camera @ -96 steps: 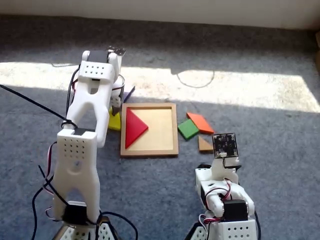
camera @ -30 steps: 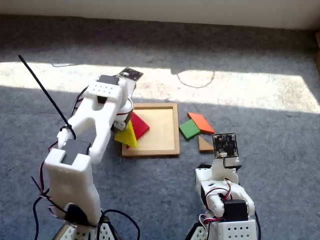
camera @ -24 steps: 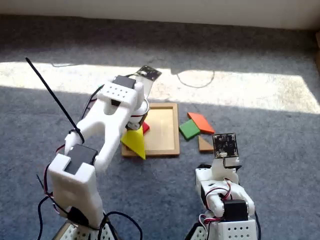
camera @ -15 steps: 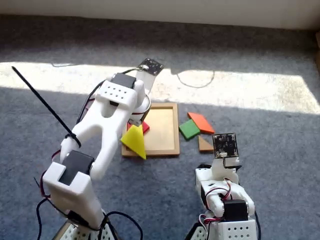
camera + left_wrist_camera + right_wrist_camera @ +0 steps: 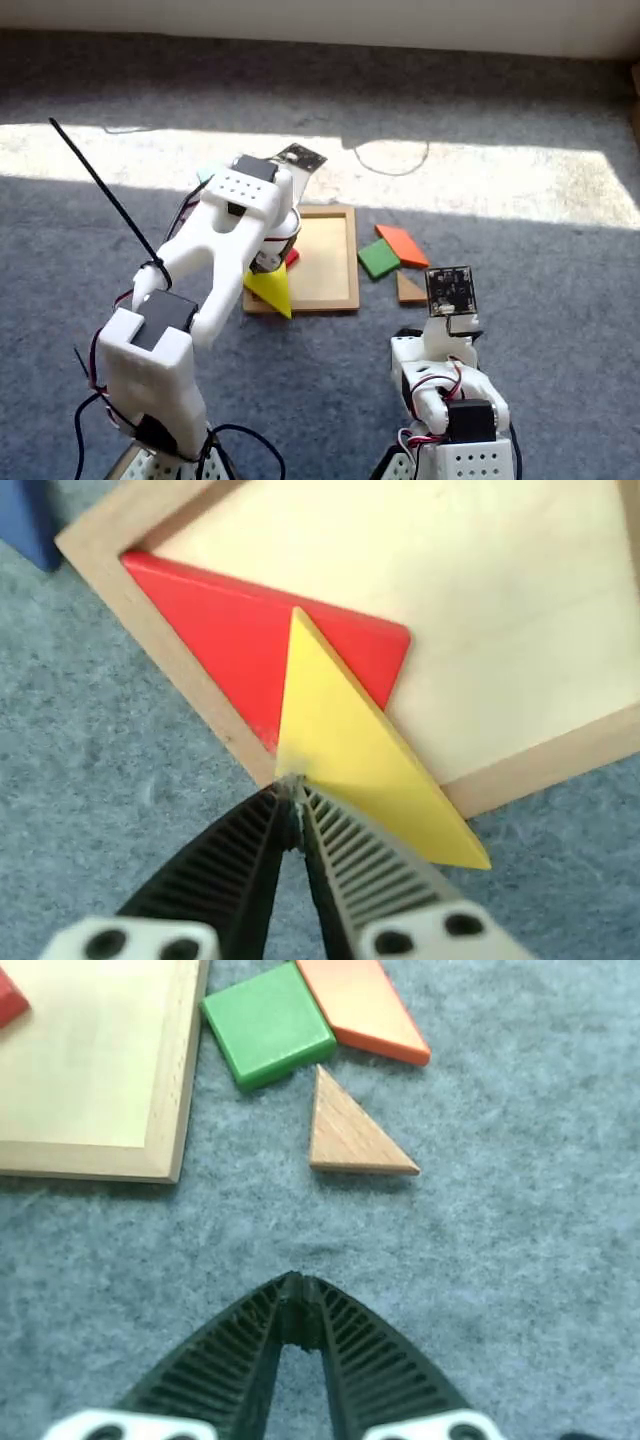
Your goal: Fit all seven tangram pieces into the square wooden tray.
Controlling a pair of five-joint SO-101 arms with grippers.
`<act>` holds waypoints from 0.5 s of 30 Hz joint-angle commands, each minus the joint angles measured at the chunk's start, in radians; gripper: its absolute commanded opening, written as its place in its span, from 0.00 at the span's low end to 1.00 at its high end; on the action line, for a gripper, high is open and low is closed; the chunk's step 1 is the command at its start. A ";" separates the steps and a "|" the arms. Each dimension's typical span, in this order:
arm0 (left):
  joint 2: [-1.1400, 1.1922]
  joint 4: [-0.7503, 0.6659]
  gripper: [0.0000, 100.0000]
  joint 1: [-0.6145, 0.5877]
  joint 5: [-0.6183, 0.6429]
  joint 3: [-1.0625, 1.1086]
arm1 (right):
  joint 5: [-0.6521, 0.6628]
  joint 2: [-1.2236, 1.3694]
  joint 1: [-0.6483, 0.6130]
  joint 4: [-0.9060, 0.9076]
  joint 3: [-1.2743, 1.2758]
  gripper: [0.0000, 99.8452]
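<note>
While the left gripper pinches one corner of the yellow triangle between its closed fingertips, the piece hangs tilted over the near-left corner of the square wooden tray; it overlaps the red triangle and crosses the tray's rim, with one tip out over the grey carpet (whether it touches the rim cannot be told); the red triangle lies flat inside the tray against one rim. A blue piece lies just outside the tray's corner. Beside the tray's right rim lie the green square, the orange parallelogram touching it, and the wood-coloured triangle. The right gripper, fingertips pressed together and holding nothing, sits over the carpet off the tray's near-right corner.
</note>
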 commanded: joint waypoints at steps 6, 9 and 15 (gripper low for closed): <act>0.147 -0.031 0.01 0.068 0.008 -0.179 | 0.009 -0.015 0.010 0.004 0.093 0.01; 0.151 -0.037 0.01 0.082 0.098 -0.209 | 0.009 -0.015 0.010 0.004 0.093 0.01; 0.153 -0.038 0.01 0.084 0.187 -0.271 | 0.009 -0.015 0.010 0.004 0.093 0.01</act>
